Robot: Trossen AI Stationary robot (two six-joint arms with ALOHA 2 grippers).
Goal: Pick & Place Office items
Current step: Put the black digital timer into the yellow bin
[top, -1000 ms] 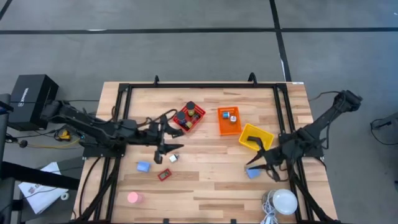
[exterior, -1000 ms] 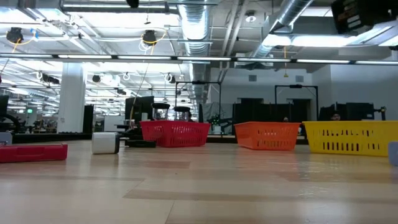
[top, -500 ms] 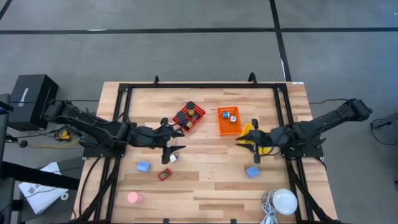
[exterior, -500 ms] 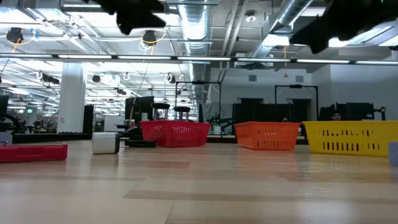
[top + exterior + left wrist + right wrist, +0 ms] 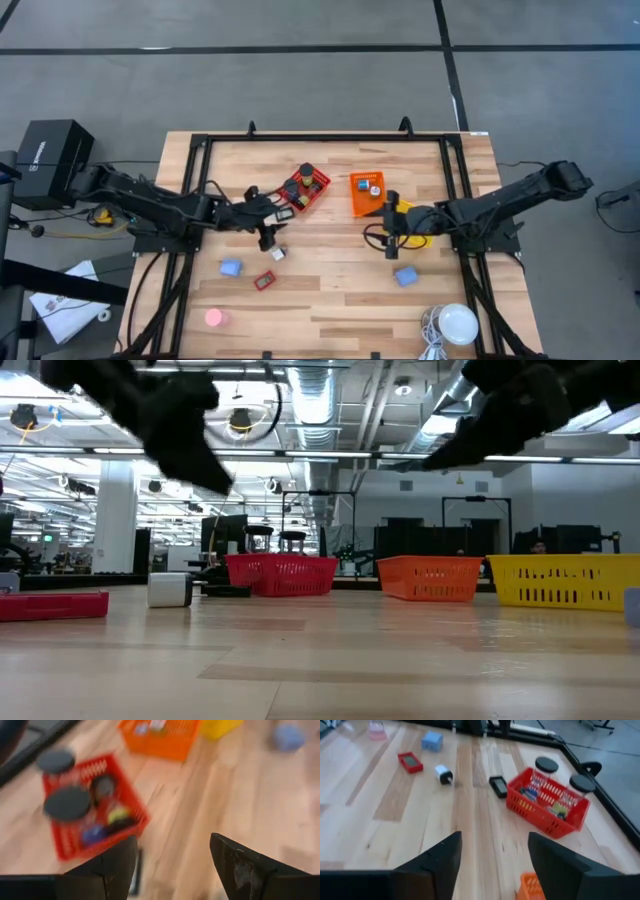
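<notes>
The small white roll [image 5: 279,254] is lying on the desk [image 5: 330,300] just in front of the red basket [image 5: 305,190], with the black rectangle [image 5: 283,213] between them. The left pincer [image 5: 268,232] is hanging open and empty near the roll, making it the nearer arm. The right pincer [image 5: 391,240] is hovering open and empty farther from the basket, past the orange basket [image 5: 367,195].

A pale wooden table [image 5: 330,290] with smooth, faintly glossy planks, framed by matt black metal rails [image 5: 325,140]. Red [image 5: 547,802], orange [image 5: 367,196] and yellow [image 5: 565,582] baskets look like moulded plastic mesh.
</notes>
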